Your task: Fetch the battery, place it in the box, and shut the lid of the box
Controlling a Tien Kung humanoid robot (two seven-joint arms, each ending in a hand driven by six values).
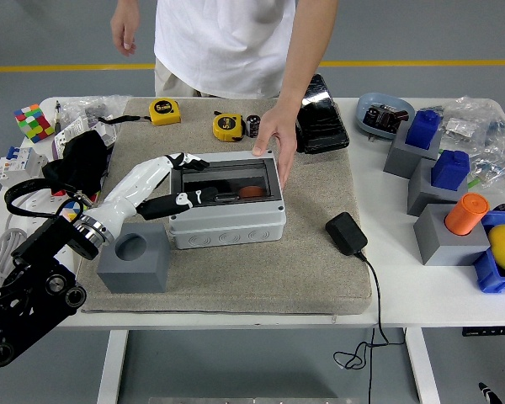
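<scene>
The grey box (227,227) sits mid-mat with its smoky see-through lid (227,172) lying down flat on it. An orange battery (251,191) shows through the lid, inside the box toward the right. My left hand (183,179) is at the box's left end, its fingers (185,160) spread over the lid's left edge and the thumb along the front left corner, gripping nothing. A person's hand (275,139) rests on the lid's far right corner. My right arm is out of the picture.
A grey cube with a round hole (135,257) stands just left of the box, under my forearm. Two yellow tape measures (227,126) and a small black cylinder (252,124) lie behind the box. A black adapter (346,233) lies to the right. Grey blocks (442,240) line the right edge.
</scene>
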